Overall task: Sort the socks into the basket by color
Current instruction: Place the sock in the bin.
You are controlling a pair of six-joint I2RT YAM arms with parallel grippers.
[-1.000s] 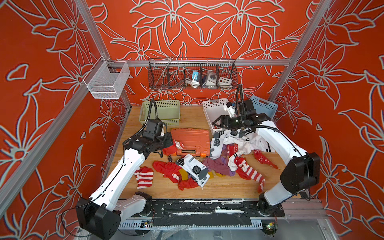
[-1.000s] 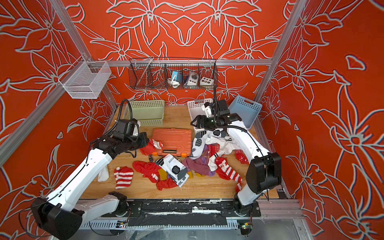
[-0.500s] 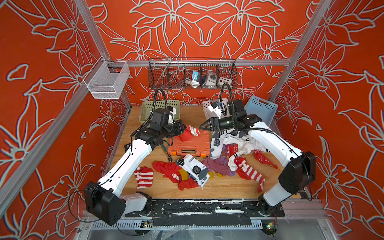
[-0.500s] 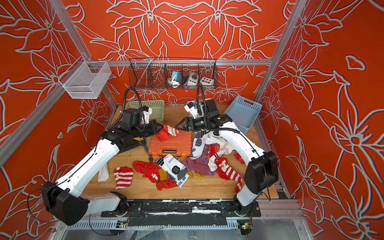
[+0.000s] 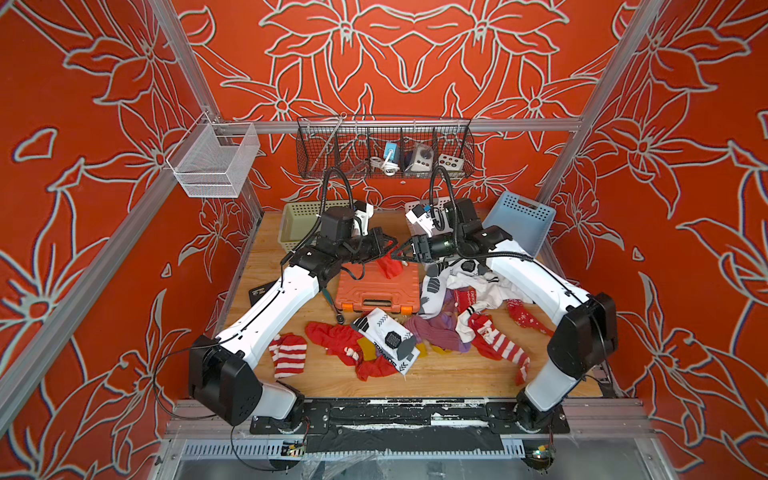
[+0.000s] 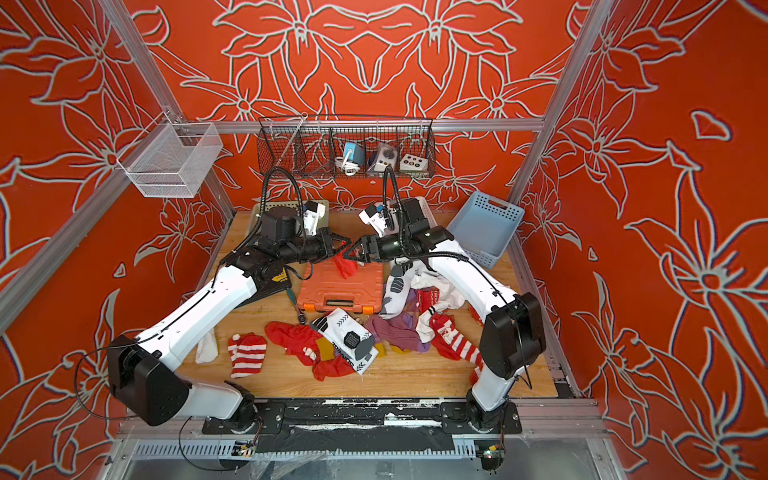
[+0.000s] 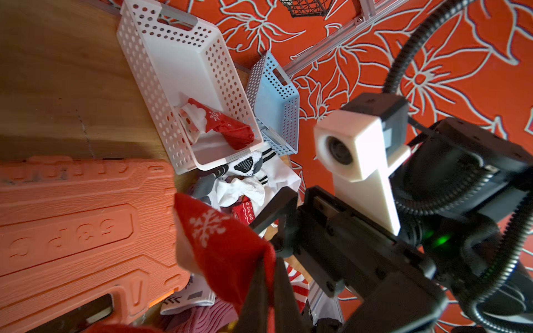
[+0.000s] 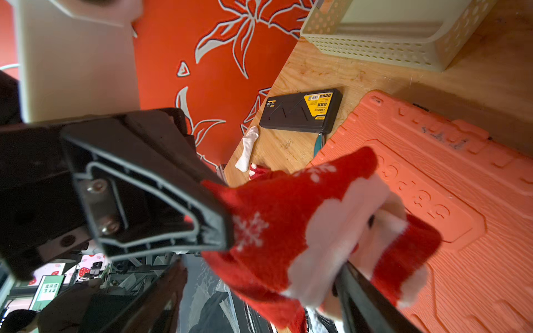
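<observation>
Top views. DESK: What lay at the front of the counter (image 5: 449, 379)?

FIELD: Most of the socks. A red-striped sock (image 5: 286, 353), a white sock (image 5: 374, 324) and purple socks (image 5: 436, 330) were loose there, so the sorting looked barely begun.

DESK: And the step in hand?

FIELD: A handover, by the look of it. Above the orange tool case (image 5: 374, 286), the left pincer (image 5: 387, 244) was clamped on a red snowflake sock (image 5: 388, 268), which hung clear of the case. The right pincer (image 5: 400, 252) faced it, jaws spread about the sock's free end and not yet closed.

DESK: What did the next move call for?

FIELD: Probably the right pincer closing firmly on the cloth before the left let go. Soft fabric could slip if neither had a firm hold.

DESK: And the baskets beyond?

FIELD: In the left wrist view the white basket (image 7: 150, 95) held a second red sock (image 7: 222, 127). The blue basket (image 7: 274, 86), tipped against the wall, showed nothing inside. The green basket (image 5: 299, 226), far left, looked empty in the part visible. On the back wall a wire rack (image 5: 384, 145) carried small devices.
</observation>
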